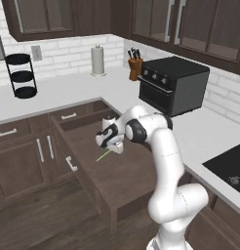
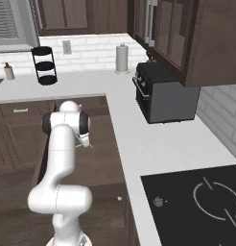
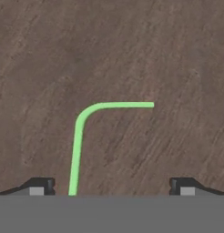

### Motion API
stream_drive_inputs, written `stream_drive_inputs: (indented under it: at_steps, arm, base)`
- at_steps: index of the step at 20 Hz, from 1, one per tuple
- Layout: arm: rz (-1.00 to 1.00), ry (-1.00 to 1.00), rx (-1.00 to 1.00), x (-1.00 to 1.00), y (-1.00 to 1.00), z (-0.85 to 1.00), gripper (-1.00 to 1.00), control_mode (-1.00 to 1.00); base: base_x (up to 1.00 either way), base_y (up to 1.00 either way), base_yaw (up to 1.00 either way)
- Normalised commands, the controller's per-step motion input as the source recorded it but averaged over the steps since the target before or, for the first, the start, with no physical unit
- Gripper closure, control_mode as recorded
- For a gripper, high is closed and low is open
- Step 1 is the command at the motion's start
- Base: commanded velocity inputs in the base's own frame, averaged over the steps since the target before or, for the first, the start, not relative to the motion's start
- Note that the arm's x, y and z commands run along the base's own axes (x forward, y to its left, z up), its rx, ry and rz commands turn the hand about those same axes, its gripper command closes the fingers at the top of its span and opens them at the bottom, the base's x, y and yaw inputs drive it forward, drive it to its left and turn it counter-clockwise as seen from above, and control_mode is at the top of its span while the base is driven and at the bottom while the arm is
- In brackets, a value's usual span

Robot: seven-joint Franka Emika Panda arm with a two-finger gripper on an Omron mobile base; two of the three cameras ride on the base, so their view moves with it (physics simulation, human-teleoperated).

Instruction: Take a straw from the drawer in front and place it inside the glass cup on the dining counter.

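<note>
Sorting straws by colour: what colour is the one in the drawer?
Pale green; the straw shows best in the hand view.

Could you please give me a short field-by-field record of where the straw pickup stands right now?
drawer: pulled open, wooden floor exposed
straw: pale green, bent, lying on the drawer floor
gripper: open, just above the straw, holding nothing
straw versus fingertips: long leg runs between them, nearer one side
worktop: toaster oven, knife block, paper towel roll

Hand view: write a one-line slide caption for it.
Open gripper poised above the bent pale green straw lying on the dark wooden floor of the drawer.
</note>
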Motion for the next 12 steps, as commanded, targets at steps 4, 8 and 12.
stream_drive_inputs:
  at_steps: [4, 8, 12]
  arm:
    - [-0.05, 0.00, 0.00, 0.00, -0.04, -0.29, -1.00, -1.00]
    - [-0.04, 0.00, 0.00, 0.04, -0.04, -0.23, -1.00, -1.00]
    - [-0.01, 0.00, 0.00, 0.20, 0.00, -0.08, -1.00, -1.00]
  base:
    - [0.00, 0.00, 0.00]
    - [0.00, 0.00, 0.00]
    - [0.00, 0.00, 0.00]
